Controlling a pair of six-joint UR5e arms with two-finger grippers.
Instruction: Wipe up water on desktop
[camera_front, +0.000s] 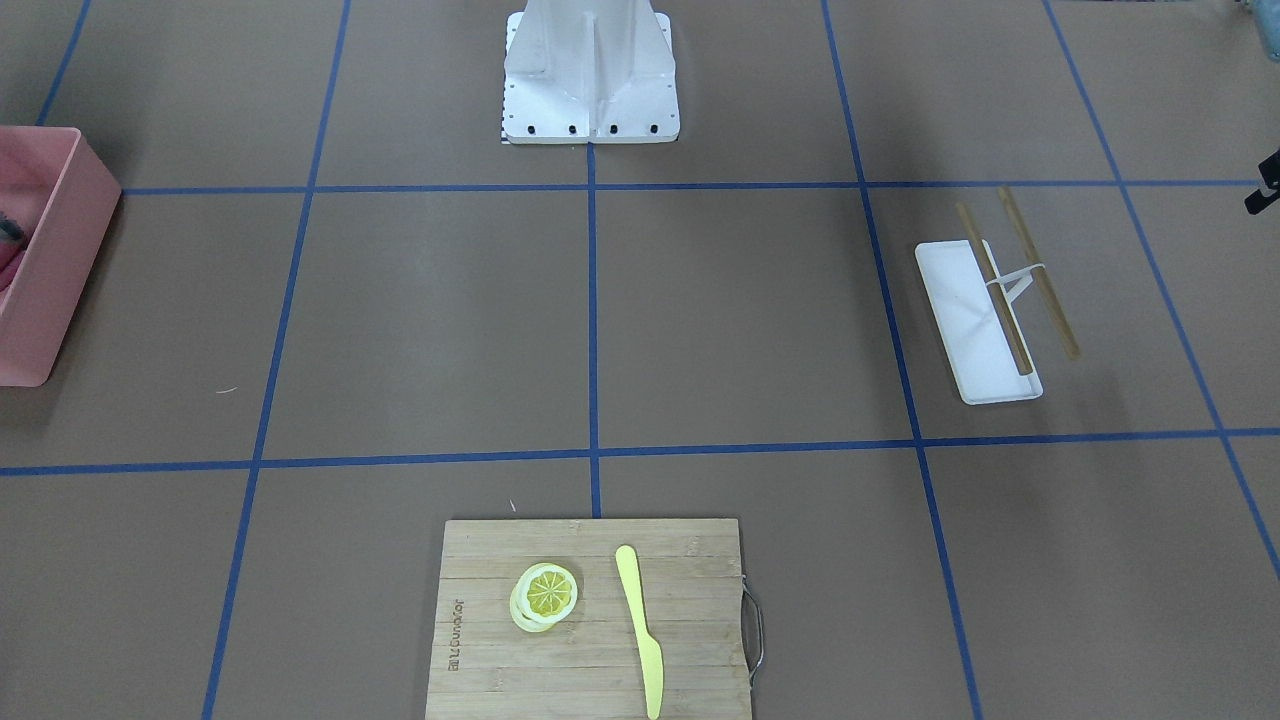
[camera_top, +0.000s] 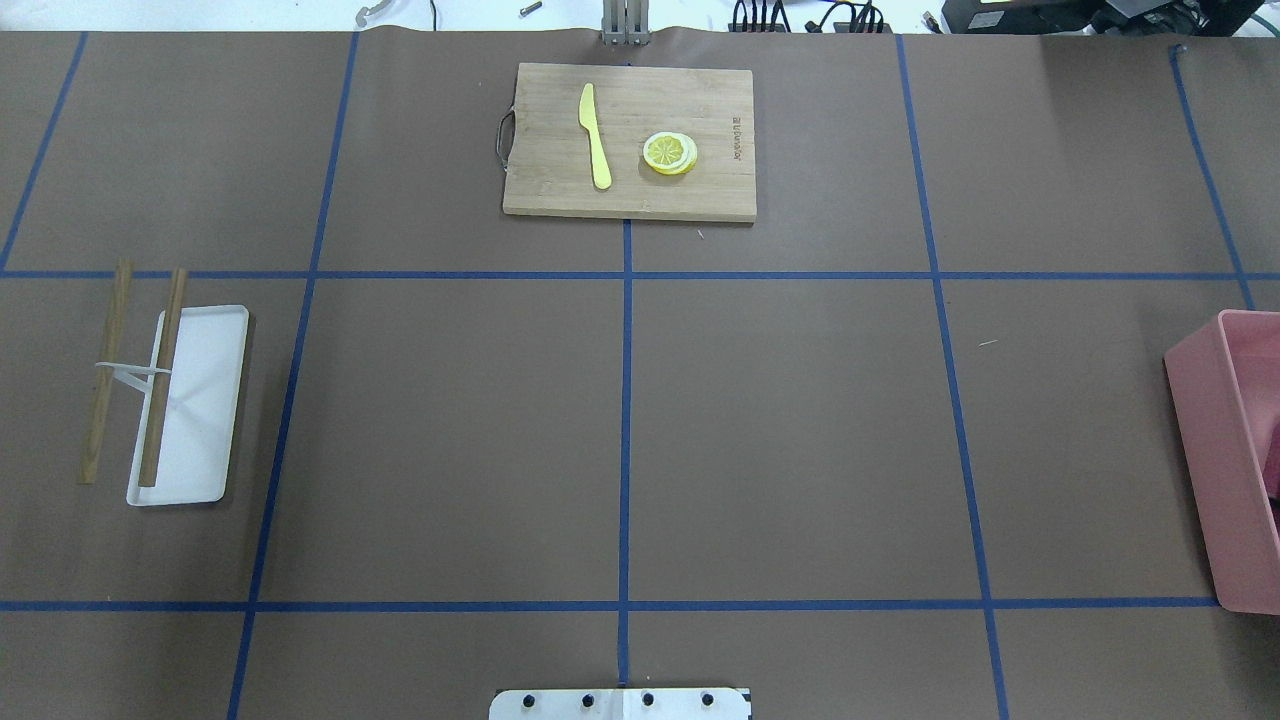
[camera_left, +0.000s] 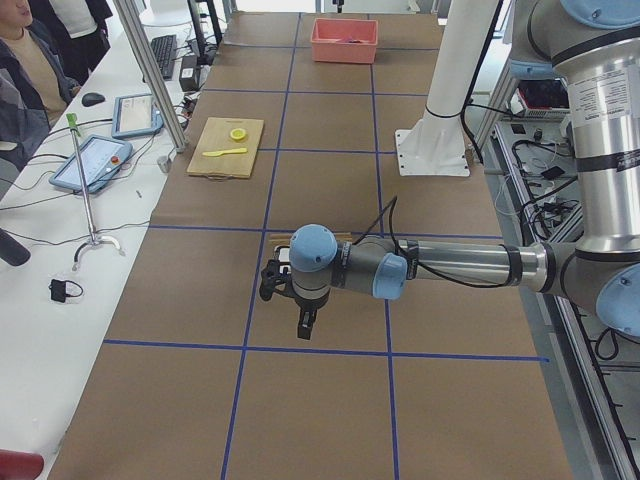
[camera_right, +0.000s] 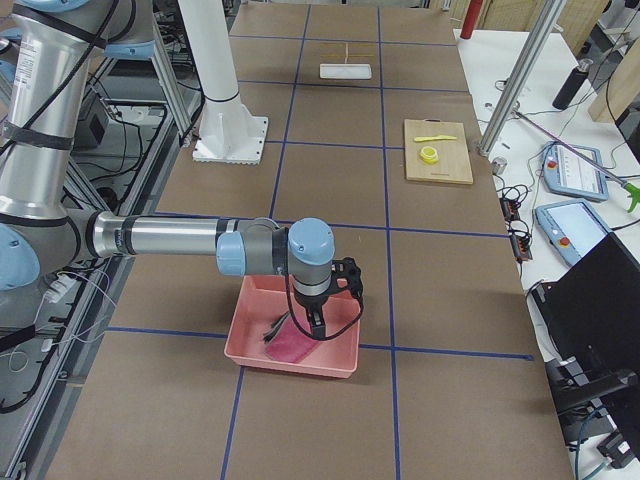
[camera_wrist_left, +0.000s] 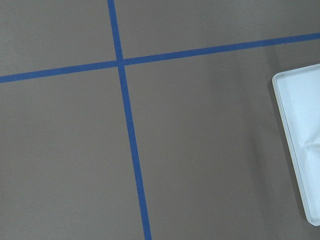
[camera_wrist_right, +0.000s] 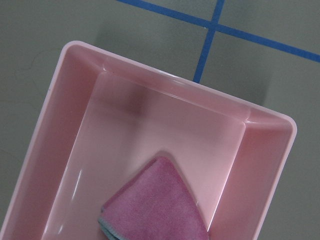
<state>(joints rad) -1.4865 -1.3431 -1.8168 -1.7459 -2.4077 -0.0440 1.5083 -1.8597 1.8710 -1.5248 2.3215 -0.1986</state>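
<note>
The brown desktop (camera_top: 780, 420) with blue tape lines spreads across all views; I see no water on it. A folded pink cloth (camera_wrist_right: 155, 202) lies in the pink bin (camera_wrist_right: 75, 125), and also shows in the exterior right view (camera_right: 288, 346). My right gripper (camera_right: 316, 324) hangs over that bin, just above the cloth; I cannot tell whether it is open or shut. My left gripper (camera_left: 303, 328) hovers above the desktop next to the white tray (camera_wrist_left: 305, 145); I cannot tell its state either. No fingers show in the wrist views.
The white tray (camera_top: 190, 400) holds a rack with two wooden sticks (camera_top: 162, 375). A bamboo cutting board (camera_top: 630, 195) carries a yellow knife (camera_top: 594, 122) and lemon slices (camera_top: 669, 152). A white stand is at the table's edge. The pink bin (camera_top: 1225, 460) sits at the right edge.
</note>
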